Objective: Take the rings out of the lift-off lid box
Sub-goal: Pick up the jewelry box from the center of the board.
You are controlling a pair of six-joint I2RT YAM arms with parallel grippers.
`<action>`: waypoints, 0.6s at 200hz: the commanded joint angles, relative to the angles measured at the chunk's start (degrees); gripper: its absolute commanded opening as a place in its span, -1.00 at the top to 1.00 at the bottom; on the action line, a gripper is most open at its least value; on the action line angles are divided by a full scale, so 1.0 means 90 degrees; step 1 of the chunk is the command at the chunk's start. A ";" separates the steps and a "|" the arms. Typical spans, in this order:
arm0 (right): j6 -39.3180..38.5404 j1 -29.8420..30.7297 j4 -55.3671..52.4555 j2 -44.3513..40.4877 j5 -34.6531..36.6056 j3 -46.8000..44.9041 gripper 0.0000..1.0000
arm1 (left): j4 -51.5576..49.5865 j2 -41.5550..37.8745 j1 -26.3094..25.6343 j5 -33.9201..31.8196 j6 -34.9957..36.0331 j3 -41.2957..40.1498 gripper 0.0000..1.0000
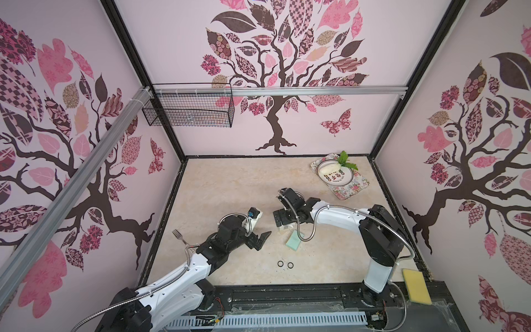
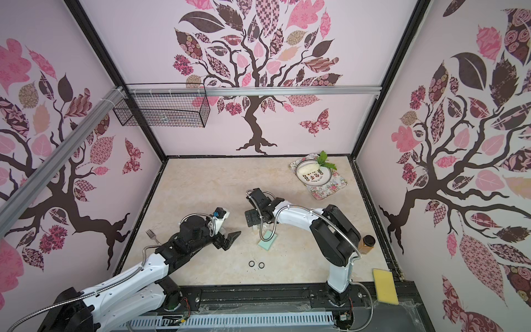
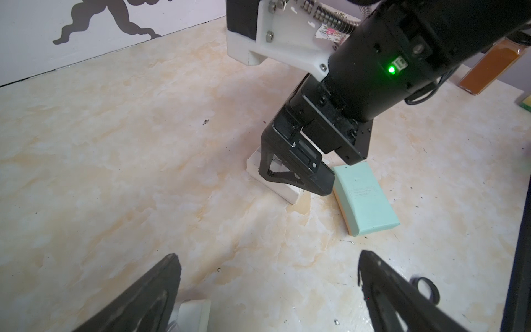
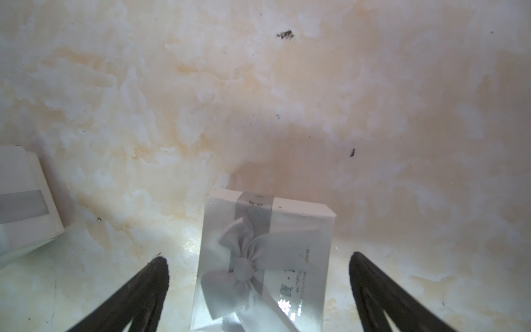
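Two black rings (image 1: 280,264) lie side by side on the counter (image 1: 230,186), near its front edge. Farther back, a white bow-topped box (image 4: 264,258) sits between the fingers of the right hand (image 4: 258,256), which is spread wide and grips nothing. A teal box (image 1: 293,239) lies just beside it. The left hand (image 3: 267,254) is likewise wide open and empty.

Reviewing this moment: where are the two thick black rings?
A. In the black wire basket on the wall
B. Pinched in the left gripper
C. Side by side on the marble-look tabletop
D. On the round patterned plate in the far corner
C: in a top view the two thick black rings lie side by side on the bare marble-look tabletop, towards its front edge.
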 commanded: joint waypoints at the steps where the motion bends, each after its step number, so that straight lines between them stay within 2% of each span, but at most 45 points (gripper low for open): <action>1: 0.0034 0.0021 -0.0102 0.0259 0.0162 0.0249 -0.99 | 0.0150 0.0030 -0.0016 0.0051 0.0099 -0.0144 -0.96; 120: 0.0129 0.0021 -0.0045 0.0649 0.0260 0.0299 -0.59 | 0.0149 0.0093 -0.0018 0.0074 0.0119 -0.0132 -0.96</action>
